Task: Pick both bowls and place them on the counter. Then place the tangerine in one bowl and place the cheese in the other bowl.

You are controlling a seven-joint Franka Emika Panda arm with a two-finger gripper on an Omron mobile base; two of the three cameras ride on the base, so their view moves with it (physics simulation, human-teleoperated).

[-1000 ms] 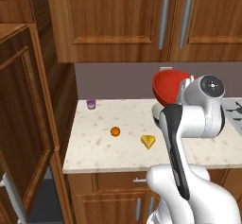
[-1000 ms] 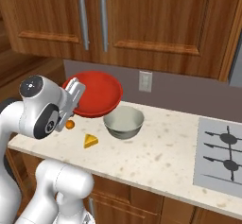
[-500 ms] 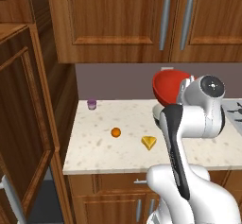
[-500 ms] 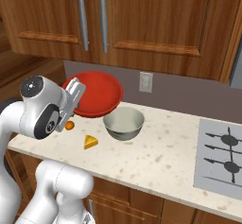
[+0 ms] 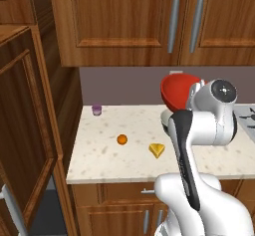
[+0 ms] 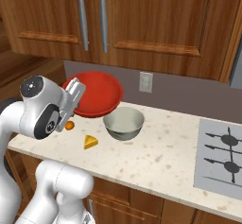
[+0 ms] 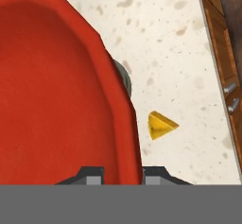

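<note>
**Red bowl held aloft, unmoved**

Glossy red bowl (image 6: 94, 93) hangs where it did a second ago, its rim pinched in the two-finger gripper (image 7: 122, 175), above the speckled beige counter (image 6: 165, 152) and just beside the cream-grey bowl (image 6: 124, 123). Yellow cheese wedge (image 6: 90, 142) and orange tangerine (image 5: 122, 139) lie nearby under brown wooden cabinets (image 6: 142, 20).

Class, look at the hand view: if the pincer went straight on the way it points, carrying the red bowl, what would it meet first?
Probably the speckled counter, near the cream-grey bowl already standing there. The pincer grips the red bowl by its rim; the cheese wedge lies off to one side. Depth is uncertain.
</note>
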